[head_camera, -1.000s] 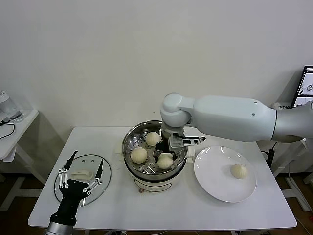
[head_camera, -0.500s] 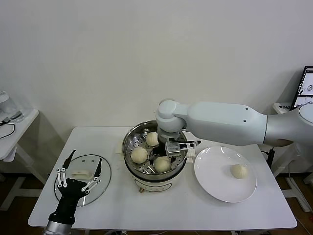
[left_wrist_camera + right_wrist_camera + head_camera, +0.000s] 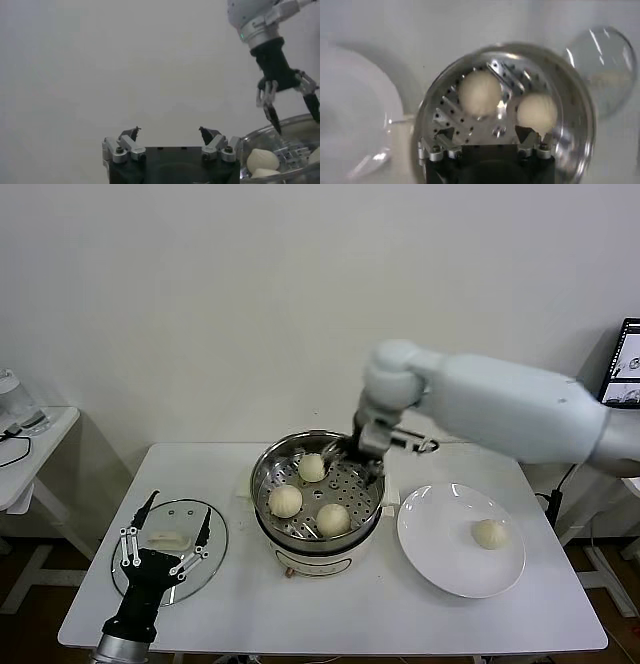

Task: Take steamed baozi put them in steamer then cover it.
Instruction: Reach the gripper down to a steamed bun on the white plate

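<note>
Head view: right gripper [image 3: 366, 461] above steamer [image 3: 316, 496] rim, fingers wide, empty. Three baozi [image 3: 333, 518] on tray below fingers; fourth on plate [image 3: 450, 569]. Left gripper [image 3: 163, 546] spread wide over cover [image 3: 168, 546].

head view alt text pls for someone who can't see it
The right pincer hangs open over the steamer's back rim, empty, with three baozi on the tray inside. A fourth baozi sits on the white plate, and the left pincer hovers open over the glass cover on the table.
</note>
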Controlling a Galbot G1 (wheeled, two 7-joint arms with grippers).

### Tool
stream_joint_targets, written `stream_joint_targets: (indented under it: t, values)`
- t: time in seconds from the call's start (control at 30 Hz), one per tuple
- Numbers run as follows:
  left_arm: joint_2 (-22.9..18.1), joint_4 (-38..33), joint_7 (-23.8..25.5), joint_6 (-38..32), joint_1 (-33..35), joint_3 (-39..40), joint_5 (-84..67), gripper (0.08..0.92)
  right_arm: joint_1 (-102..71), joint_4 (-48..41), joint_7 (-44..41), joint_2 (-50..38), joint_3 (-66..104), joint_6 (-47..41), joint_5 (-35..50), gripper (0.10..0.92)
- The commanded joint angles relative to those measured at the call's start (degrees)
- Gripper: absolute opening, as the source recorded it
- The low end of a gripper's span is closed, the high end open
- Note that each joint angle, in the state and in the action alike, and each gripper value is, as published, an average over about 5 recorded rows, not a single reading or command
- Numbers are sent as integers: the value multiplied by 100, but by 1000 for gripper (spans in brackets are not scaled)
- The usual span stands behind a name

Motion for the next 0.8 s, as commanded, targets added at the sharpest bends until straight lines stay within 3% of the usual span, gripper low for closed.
stream_joint_targets:
  t: [0.03,0.3,0.8]
  values:
    - [3,5,8,8,1,54,21,823,-209,-1535,-283,-1585,191,-1907,1239,823]
    - [-6,-17,10,50,33,72,57,823,-1434,-1891,-134,-2137,468,-1854,641,823]
    - [-5,-49,7,57,154,9,136,823,-2813,-2023,352,-1928,1066,-1796,-56,823]
